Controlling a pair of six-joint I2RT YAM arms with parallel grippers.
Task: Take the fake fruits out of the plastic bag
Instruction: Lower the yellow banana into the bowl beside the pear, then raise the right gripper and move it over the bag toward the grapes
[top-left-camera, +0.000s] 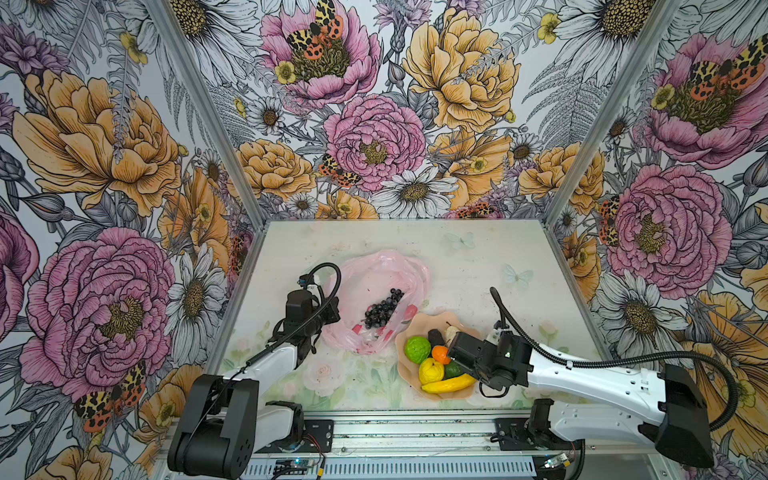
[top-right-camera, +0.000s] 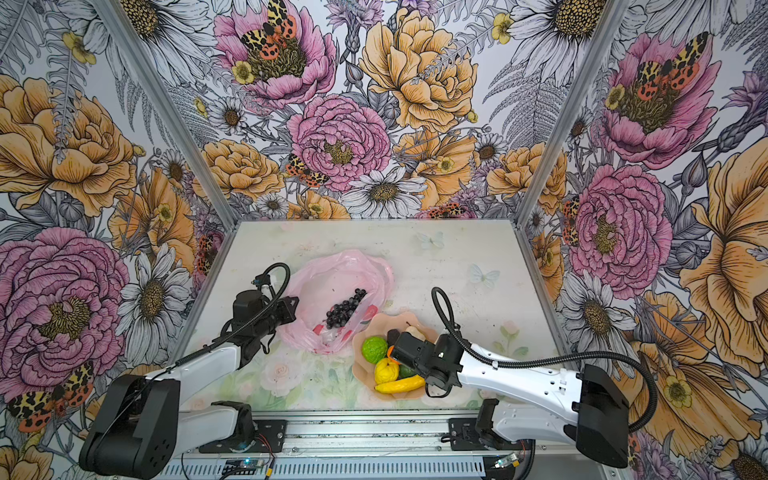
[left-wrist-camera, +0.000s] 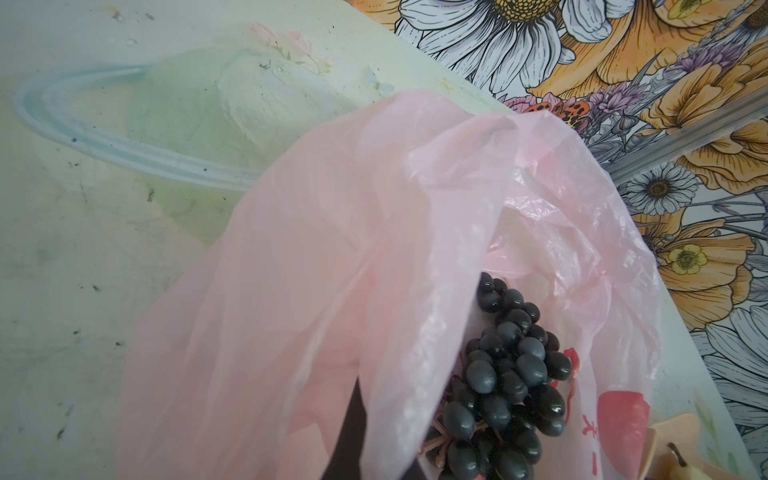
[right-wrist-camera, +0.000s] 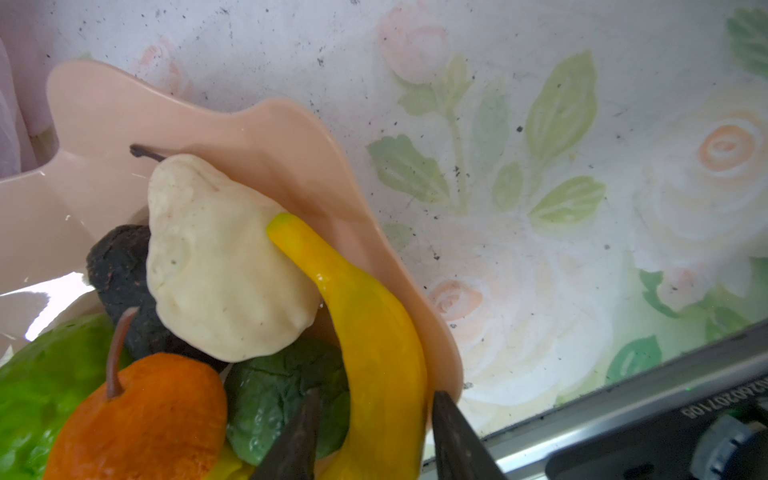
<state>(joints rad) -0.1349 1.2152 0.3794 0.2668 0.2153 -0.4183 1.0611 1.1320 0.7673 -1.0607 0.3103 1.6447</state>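
The pink plastic bag (top-left-camera: 374, 272) (top-right-camera: 334, 272) lies open at mid-table, with the dark grape bunch (top-left-camera: 382, 309) (left-wrist-camera: 511, 374) lying inside it. My left gripper (top-left-camera: 331, 313) is shut on the bag's left edge, and film drapes over one dark finger (left-wrist-camera: 353, 415). On the peach plate (top-left-camera: 424, 324) (right-wrist-camera: 291, 137) lie other fake fruits: banana (top-left-camera: 446, 384) (right-wrist-camera: 374, 324), lime-green citrus (top-left-camera: 417, 350), orange (right-wrist-camera: 145, 415), lemon (top-left-camera: 431, 370), green avocado (right-wrist-camera: 282, 386), a whitish lump (right-wrist-camera: 220, 266). My right gripper (right-wrist-camera: 376, 397) is open, its fingers either side of the banana, which rests against the plate's rim.
A dark, rough lump (right-wrist-camera: 120, 274) also lies on the plate, under the whitish lump. The plate touches the bag's near right corner. A metal rail (top-left-camera: 415, 428) runs along the table's front edge. Floral wall panels enclose the left, back and right sides.
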